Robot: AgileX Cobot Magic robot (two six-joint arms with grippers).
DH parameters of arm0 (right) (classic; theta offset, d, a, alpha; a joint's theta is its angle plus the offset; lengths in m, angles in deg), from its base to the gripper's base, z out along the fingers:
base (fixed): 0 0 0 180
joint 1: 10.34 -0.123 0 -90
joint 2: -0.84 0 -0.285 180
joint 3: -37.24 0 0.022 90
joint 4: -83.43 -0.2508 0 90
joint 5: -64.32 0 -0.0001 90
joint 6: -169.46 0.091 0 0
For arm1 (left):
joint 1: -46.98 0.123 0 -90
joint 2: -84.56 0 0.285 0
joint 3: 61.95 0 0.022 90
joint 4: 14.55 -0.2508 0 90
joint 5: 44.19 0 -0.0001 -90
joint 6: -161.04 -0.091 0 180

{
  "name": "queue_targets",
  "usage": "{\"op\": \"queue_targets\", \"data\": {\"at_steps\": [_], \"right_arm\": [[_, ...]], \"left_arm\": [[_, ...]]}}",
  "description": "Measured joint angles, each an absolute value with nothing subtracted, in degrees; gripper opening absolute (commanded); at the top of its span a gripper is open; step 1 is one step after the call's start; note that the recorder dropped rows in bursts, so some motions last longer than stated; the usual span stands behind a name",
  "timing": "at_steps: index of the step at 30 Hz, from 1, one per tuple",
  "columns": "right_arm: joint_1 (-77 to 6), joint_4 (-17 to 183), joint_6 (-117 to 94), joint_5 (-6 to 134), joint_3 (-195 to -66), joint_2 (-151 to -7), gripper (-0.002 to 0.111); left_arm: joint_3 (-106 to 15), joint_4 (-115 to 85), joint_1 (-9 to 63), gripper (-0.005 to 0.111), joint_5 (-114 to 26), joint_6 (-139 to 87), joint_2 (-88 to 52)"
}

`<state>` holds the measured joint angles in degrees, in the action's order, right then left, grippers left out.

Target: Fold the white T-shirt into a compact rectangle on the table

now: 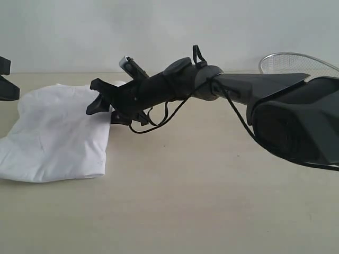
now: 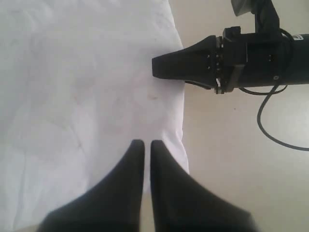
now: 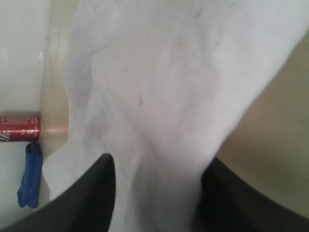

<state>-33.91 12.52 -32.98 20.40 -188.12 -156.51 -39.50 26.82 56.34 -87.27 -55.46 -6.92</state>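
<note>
The white T-shirt (image 1: 55,132) lies folded into a rough block on the left of the pale table (image 1: 190,190). No lettering shows on it. My right arm reaches across the middle. Its gripper (image 1: 91,98) stands open at the shirt's right edge, one finger above the cloth and one below. In the right wrist view the fingers (image 3: 94,193) are wide apart, and the T-shirt (image 3: 164,96) fills the gap of the right gripper (image 3: 159,162). My left gripper (image 2: 147,145) is shut and empty over the T-shirt (image 2: 72,87) near its edge, with the right gripper (image 2: 157,66) beyond it.
A silver wire-mesh basket (image 1: 296,63) stands at the back right behind the right arm. A loose black cable (image 1: 159,119) hangs from that arm near the shirt. A red can (image 3: 19,128) and a blue object (image 3: 30,176) lie by the table's far edge.
</note>
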Motion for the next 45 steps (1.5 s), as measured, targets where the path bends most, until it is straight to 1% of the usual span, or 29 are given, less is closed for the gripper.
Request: {"op": "queue_targets", "data": {"at_steps": [1, 2, 6, 9, 11, 13, 15, 16, 17, 21, 25, 26, 30, 38, 45], "right_arm": [[-33.91, 13.25, -32.54, 19.57, -188.12, -156.51, 0.044], [-33.91, 13.94, -32.38, 18.93, -188.12, -156.51, 0.041], [-33.91, 19.67, -29.88, 17.16, -188.21, -156.51, 0.024], [-33.91, 25.50, -26.39, 17.30, -188.21, -155.65, 0.025], [-33.91, 29.86, -23.22, 17.77, -188.21, -154.70, 0.032], [-33.80, 32.97, -21.25, 18.39, -188.21, -153.84, 0.045], [-33.80, 34.22, -20.71, 18.40, -188.21, -153.53, 0.064], [-33.80, 34.88, -20.52, 18.40, -188.21, -153.41, 0.067], [-33.80, 35.28, -20.41, 18.18, -188.21, -153.29, 0.067], [-33.80, 38.88, -18.12, 17.29, -188.21, -153.29, 0.047], [-33.80, 44.10, -13.83, 17.05, -188.21, -152.81, 0.032], [-33.80, 45.71, -12.53, 16.94, -188.21, -152.59, 0.030], [-33.80, 50.18, -10.54, 16.94, -188.21, -151.28, 0.030], [-33.80, 49.76, -14.41, 12.63, -188.21, -150.83, 0.030], [-33.80, 49.76, -14.19, 12.31, -188.21, -149.11, 0.030]], "left_arm": [[-39.50, 26.82, 56.34, 0.005, -87.27, -55.46, -6.92], [-39.50, 26.69, 56.34, 0.005, -87.27, -55.46, -6.92], [-39.50, 26.46, 56.34, 0.005, -87.27, -55.46, -6.92], [-39.50, 26.46, 56.34, 0.005, -87.27, -55.46, -6.92], [-39.50, 26.46, 56.34, 0.005, -87.27, -55.46, -6.92], [-39.50, 26.46, 56.34, 0.005, -87.27, -55.46, -6.92], [-39.50, 26.46, 56.34, 0.005, -87.27, -55.46, -6.92], [-39.50, 26.46, 56.34, 0.005, -87.27, -55.46, -6.92], [-39.50, 26.46, 56.34, 0.005, -87.27, -55.46, -6.92], [-39.50, 26.46, 56.34, 0.005, -87.27, -55.46, -6.92], [-39.50, 26.46, 56.34, 0.005, -87.27, -55.46, -6.92], [-39.50, 26.46, 56.34, 0.005, -87.27, -55.46, -6.92], [-39.50, 26.46, 56.34, 0.005, -87.27, -55.46, -6.92], [-39.50, 26.46, 56.34, 0.005, -87.27, -55.46, -6.92], [-39.50, 26.46, 56.34, 0.005, -87.27, -55.46, -6.92]]}}
